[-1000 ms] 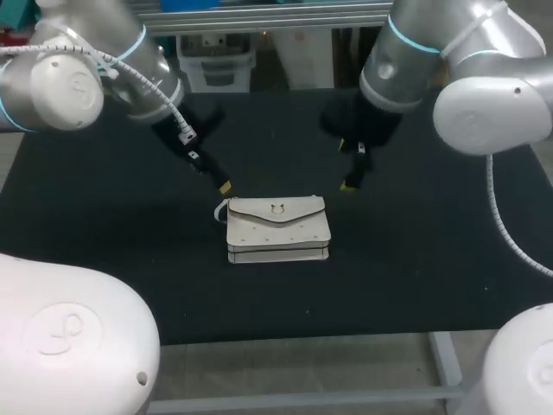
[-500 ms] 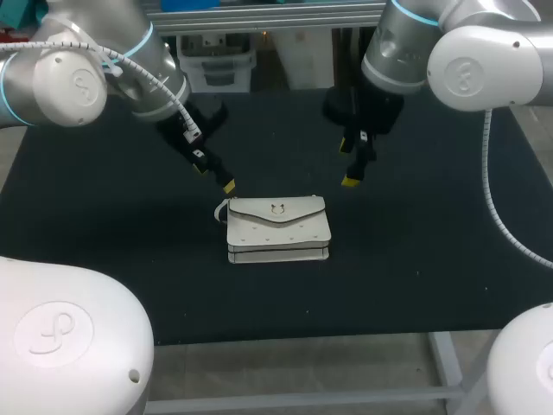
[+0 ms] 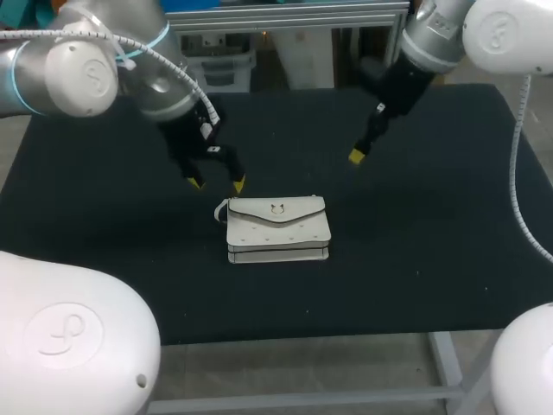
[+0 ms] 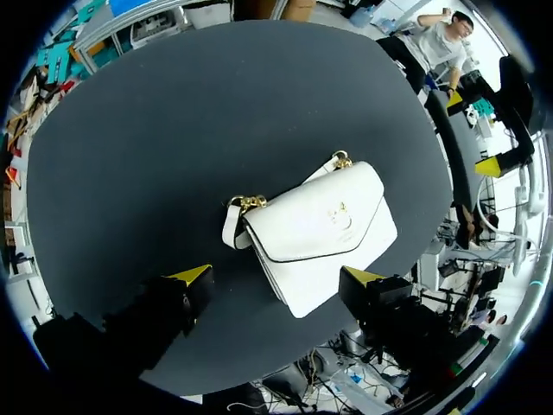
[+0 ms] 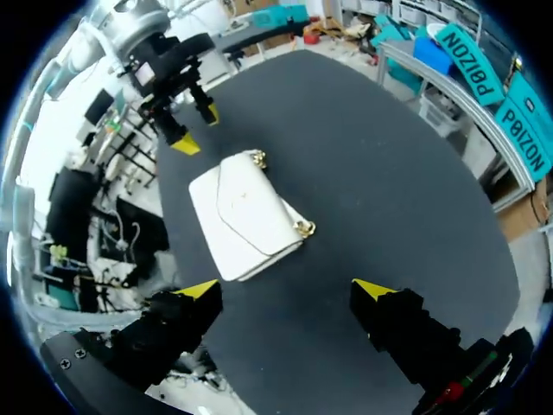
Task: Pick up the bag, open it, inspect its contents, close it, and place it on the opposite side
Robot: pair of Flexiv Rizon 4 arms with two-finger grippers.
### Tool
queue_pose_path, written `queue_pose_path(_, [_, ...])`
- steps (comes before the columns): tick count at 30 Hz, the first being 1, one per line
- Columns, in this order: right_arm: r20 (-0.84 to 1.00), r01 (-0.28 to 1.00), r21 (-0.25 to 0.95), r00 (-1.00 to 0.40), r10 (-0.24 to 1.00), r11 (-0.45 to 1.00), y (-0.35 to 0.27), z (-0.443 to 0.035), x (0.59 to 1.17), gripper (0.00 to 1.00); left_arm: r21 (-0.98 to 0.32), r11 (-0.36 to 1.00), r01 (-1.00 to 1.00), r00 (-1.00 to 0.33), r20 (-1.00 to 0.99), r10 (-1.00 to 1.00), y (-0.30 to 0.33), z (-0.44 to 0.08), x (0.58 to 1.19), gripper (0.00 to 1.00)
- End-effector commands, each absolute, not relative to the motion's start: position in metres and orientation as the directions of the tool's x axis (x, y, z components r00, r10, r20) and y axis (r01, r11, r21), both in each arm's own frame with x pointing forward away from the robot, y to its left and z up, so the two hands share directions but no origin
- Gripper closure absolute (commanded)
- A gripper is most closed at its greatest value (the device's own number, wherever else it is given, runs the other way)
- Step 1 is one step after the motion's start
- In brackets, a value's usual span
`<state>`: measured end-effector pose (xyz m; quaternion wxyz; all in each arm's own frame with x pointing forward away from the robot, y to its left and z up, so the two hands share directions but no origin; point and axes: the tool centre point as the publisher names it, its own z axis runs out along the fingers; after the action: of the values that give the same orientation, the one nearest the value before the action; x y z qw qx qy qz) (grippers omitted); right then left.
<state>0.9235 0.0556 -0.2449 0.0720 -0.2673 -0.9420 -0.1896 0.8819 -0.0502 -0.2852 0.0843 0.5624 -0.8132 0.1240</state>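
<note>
bag: white bag [image 3: 277,227] lay flat on the black table [image 3: 432,259], about mid-table, flap [image 3: 276,207] down and looking fastened. White strap ran behind it, with gold links at both ends.
left gripper: left gripper [image 3: 217,183] hovered just behind the bag's left end, not touching. Jaws were spread wide. In its wrist view the bag sat ahead of and between the two yellow tips.
right gripper: right gripper [image 5: 285,292] hung well apart from the bag, off its right rear. Jaws were spread too, nothing between them.
step: judged as approach for the pick-up. Bag was not yet gripped or lifted. Opening, inspection, closing and transfer were all still to do, so very early in the task.
next move: left probably needed to drop and centre over the bag's left end or strap, then close on it. The bag lies low, so the fingers would need to get under an edge or pinch the strap, not press on the flap.
risk: a slack strap could slip out. A one-ended grip might let the bag swing or tilt, so the right arm would likely need to come in to steady it and work the flap.
</note>
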Motion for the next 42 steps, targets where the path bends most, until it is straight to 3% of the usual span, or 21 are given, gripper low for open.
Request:
queue_pose_path(1, [0.280, 0.648, 0.363, -0.761, 0.585, 0.670, 0.051, -0.248, 0.918, 0.00, 0.129, -0.057, -0.990, 0.101, 0.367, -0.925, -0.050, -0.287, 0.889, 0.00])
queue_pose_path(11, [0.280, 0.648, 0.363, -0.761, 0.585, 0.670, 0.051, -0.248, 0.918, 0.00, 0.129, -0.057, -0.990, 0.101, 0.367, -0.925, -0.050, -0.287, 0.889, 0.00])
queue_pose_path(12, [0.268, 0.651, 0.370, -0.758, 0.594, 0.663, 0.061, -0.247, 0.914, 0.00, 0.164, -0.149, -0.975, 0.200, 0.361, -0.911, -0.056, -0.290, 0.892, 0.00])
queue_pose_path(15, [0.263, 0.709, 0.360, -0.701, 0.663, 0.606, 0.082, -0.245, 0.900, 0.00, 0.216, -0.269, -0.939, 0.336, 0.390, -0.857, -0.065, -0.298, 0.890, 0.00])
queue_pose_path(18, [0.292, 0.755, 0.351, -0.651, 0.701, 0.554, 0.091, -0.246, 0.887, 0.00, 0.239, -0.264, -0.934, 0.348, 0.454, -0.820, -0.065, -0.302, 0.883, 0.00])
queue_pose_path(25, [0.346, 0.856, 0.291, -0.511, 0.787, 0.428, 0.091, -0.257, 0.869, 0.00, 0.221, -0.225, -0.949, 0.314, 0.588, -0.746, -0.058, -0.311, 0.870, 0.00])
queue_pose_path(34, [0.541, 0.941, 0.219, -0.337, 0.771, 0.258, 0.085, -0.282, 0.863, 0.00, 0.148, -0.217, -0.965, 0.261, 0.641, -0.722, -0.068, -0.316, 0.864, 0.00])
queue_pose_path(42, [0.544, 0.945, 0.212, -0.325, 0.774, 0.248, 0.088, -0.286, 0.861, 0.00, 0.127, -0.181, -0.975, 0.221, 0.593, -0.774, -0.075, -0.319, 0.865, 0.00])
